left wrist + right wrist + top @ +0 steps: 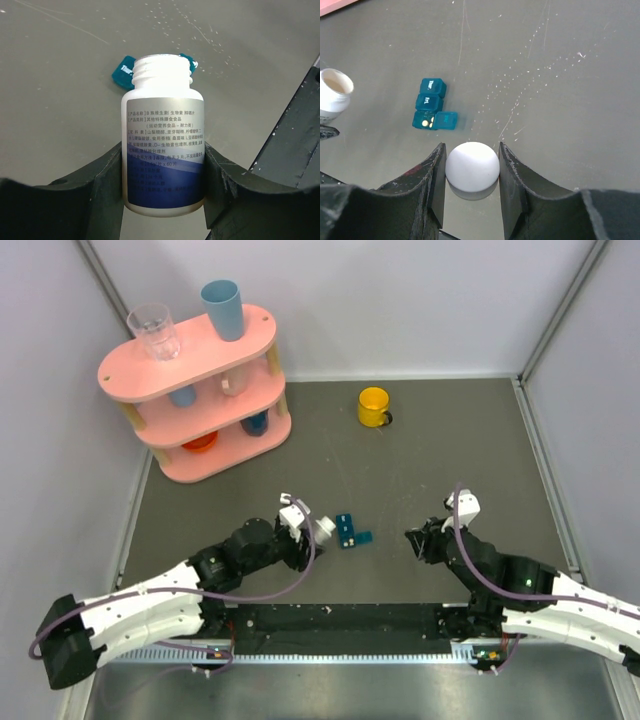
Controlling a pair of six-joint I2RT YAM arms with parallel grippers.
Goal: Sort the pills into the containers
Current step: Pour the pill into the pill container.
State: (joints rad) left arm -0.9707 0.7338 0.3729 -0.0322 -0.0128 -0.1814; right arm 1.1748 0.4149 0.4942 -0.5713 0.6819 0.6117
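Teal pill box (121, 74) sits mostly hidden behind the uncapped bottle (162, 145).

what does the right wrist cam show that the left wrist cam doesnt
Only the right wrist view: a round white cap gripped in the right hand, and small yellow pills in the one open compartment of the pill box. It also looks into the white bottle through its open mouth.

Only the left wrist view: the bottle's printed label and threaded neck, gripped in the left hand.

Both: the teal pill box and the uncapped bottle.
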